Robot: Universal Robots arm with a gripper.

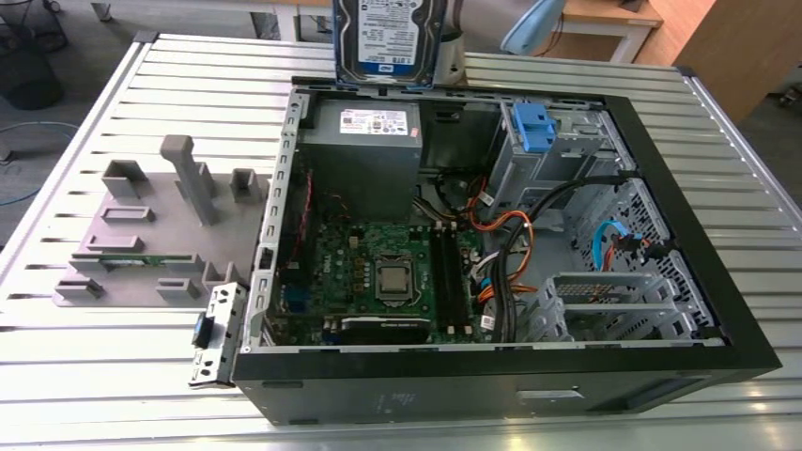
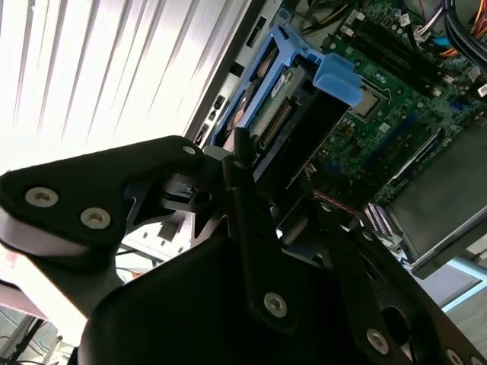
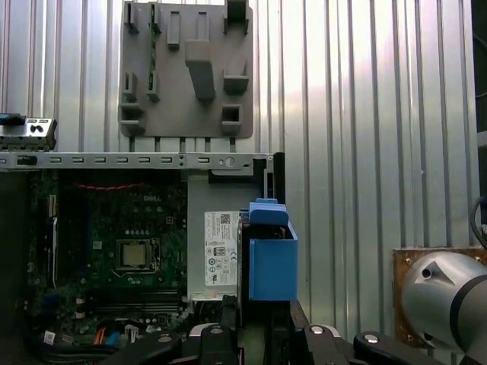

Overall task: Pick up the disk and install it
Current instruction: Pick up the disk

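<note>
Hand (image 3: 260,315) is closed tight on the disk (image 1: 383,38), which hangs top centre of the exterior view above the open case (image 1: 501,362), so I'd keep it square going in.

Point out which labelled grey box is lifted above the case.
The disk, blue-framed, raised upright over the case; the bigger grey box with a white sticker sits inside the case.

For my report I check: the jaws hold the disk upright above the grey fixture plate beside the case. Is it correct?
No. In the exterior view the disk is held upright above the rim of the computer case, not above the grey fixture plate.
</note>
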